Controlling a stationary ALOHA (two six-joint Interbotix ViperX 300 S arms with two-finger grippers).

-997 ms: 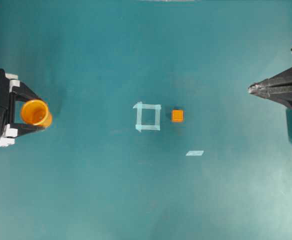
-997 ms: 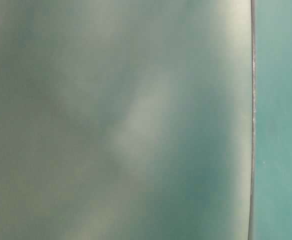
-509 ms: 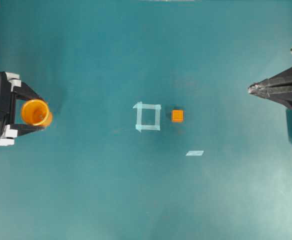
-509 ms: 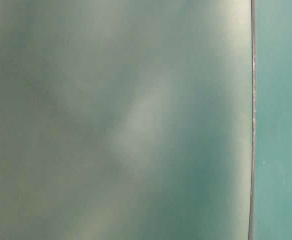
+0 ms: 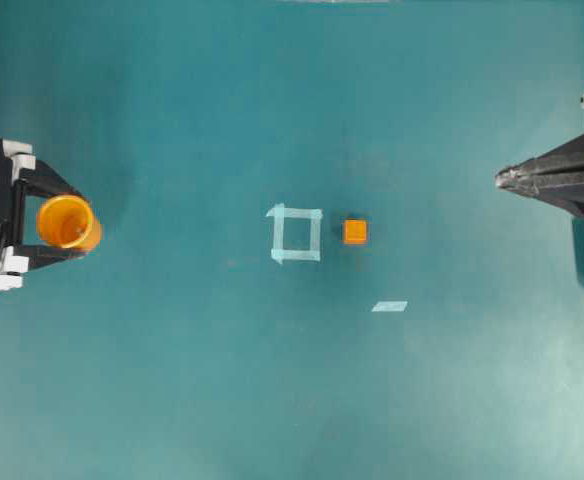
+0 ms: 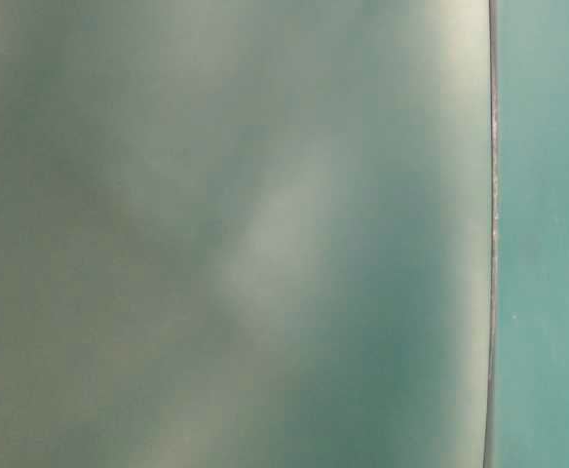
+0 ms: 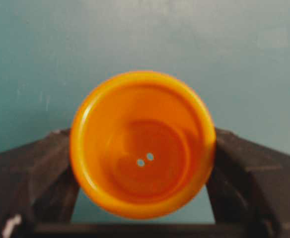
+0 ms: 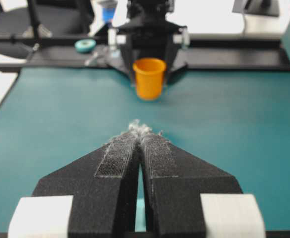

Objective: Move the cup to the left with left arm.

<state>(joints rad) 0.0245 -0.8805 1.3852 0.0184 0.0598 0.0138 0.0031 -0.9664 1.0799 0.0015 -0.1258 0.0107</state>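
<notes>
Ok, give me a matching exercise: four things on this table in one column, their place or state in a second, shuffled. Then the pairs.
1. small round orange plastic cup
2. small orange cube
3. pale tape square outline
4. right gripper

A. mid-table, nothing inside it
B. fingers together at the right edge
C. between the left gripper's fingers
D. just right of the tape square

Pairs: 1-C, 2-D, 3-A, 4-B

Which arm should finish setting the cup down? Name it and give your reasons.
Left. Its tool has the cup between its fingers at the table's left edge. The right tool sits shut far across the table, past the cube.
</notes>
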